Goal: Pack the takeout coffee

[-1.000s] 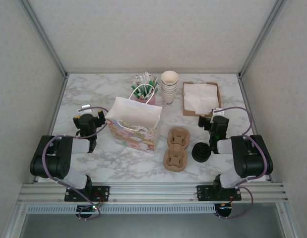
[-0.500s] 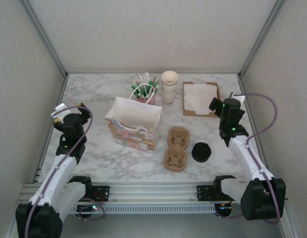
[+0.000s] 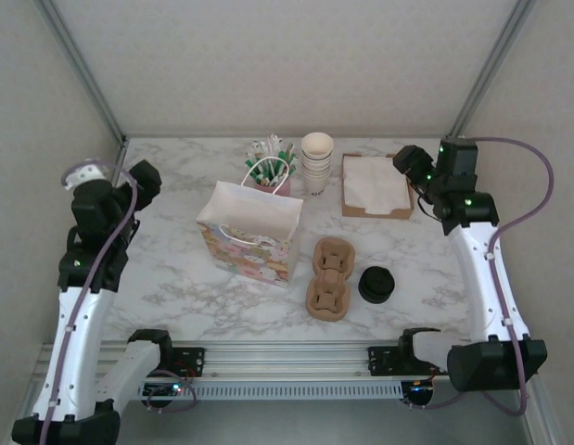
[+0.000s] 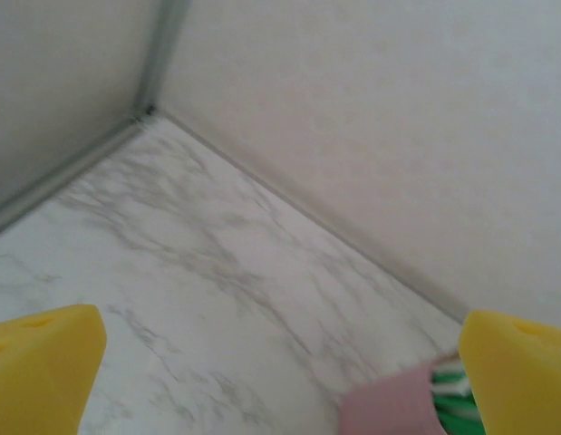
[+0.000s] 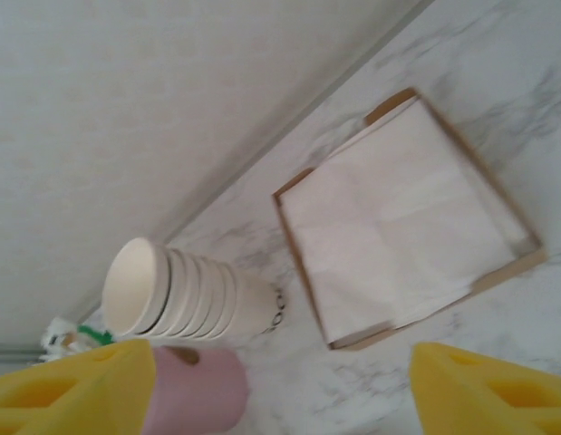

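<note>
right wrist: brown tray holds white napkins.

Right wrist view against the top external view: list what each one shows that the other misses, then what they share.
Right wrist: the yellow fingertips of the right tool, standing apart, close up. Top external: the floral gift bag, the pulp cup carriers, the black cup lids and the left tool. Shared: the stacked cream cups, the napkins and the pink holder.
</note>
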Robot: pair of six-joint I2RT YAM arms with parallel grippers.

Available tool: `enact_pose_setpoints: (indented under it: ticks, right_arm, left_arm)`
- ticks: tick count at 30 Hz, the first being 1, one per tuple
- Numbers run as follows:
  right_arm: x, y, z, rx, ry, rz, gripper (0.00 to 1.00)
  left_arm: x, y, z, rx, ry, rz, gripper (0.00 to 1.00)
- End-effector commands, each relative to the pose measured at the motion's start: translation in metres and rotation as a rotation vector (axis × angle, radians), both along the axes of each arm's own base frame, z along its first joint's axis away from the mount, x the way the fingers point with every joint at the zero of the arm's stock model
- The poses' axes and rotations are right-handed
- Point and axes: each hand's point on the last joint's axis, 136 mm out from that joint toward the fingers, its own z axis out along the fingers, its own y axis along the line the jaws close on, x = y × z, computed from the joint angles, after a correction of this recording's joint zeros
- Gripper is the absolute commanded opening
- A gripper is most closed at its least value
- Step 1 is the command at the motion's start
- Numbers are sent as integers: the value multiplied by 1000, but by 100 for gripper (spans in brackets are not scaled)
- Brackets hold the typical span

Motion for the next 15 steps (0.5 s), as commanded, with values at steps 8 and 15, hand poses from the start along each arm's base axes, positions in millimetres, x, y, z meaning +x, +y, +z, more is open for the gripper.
enact_pose_setpoints:
  ticks: [8, 15]
  right_arm:
    - [27, 69, 4, 109, 30, 160, 55]
    - [48, 95, -15, 84, 58, 196, 47]
  left_arm:
    - [-2, -50, -55, -21, 225, -312, 100]
    - [5, -60, -77, -94, 337, -339, 93]
